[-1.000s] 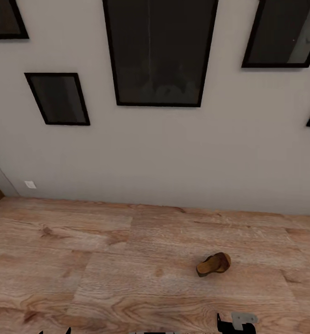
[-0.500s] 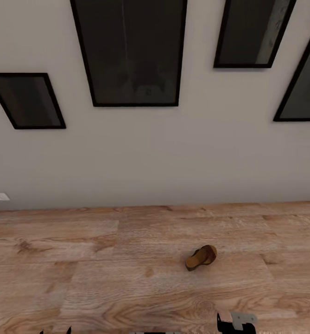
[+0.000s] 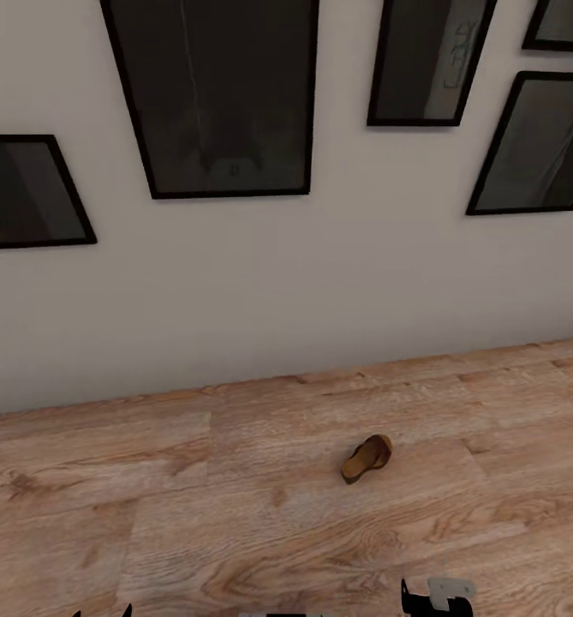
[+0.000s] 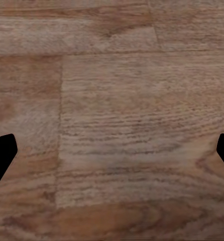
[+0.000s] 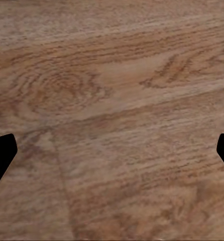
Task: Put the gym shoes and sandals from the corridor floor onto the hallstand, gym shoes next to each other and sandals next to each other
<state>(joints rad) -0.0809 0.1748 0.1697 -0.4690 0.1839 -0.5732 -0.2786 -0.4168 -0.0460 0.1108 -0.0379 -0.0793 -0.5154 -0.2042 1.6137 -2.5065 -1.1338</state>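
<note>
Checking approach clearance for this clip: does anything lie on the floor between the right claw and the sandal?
Nothing visible does. The sandal lies alone on the corridor floor, short of the wall, and only bare planks separate it from the right claw at the head view's lower edge.

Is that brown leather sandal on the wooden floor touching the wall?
No: the brown leather sandal lies out on the light wood-plank floor, with a stretch of bare planks between it and the pale wall.
</note>
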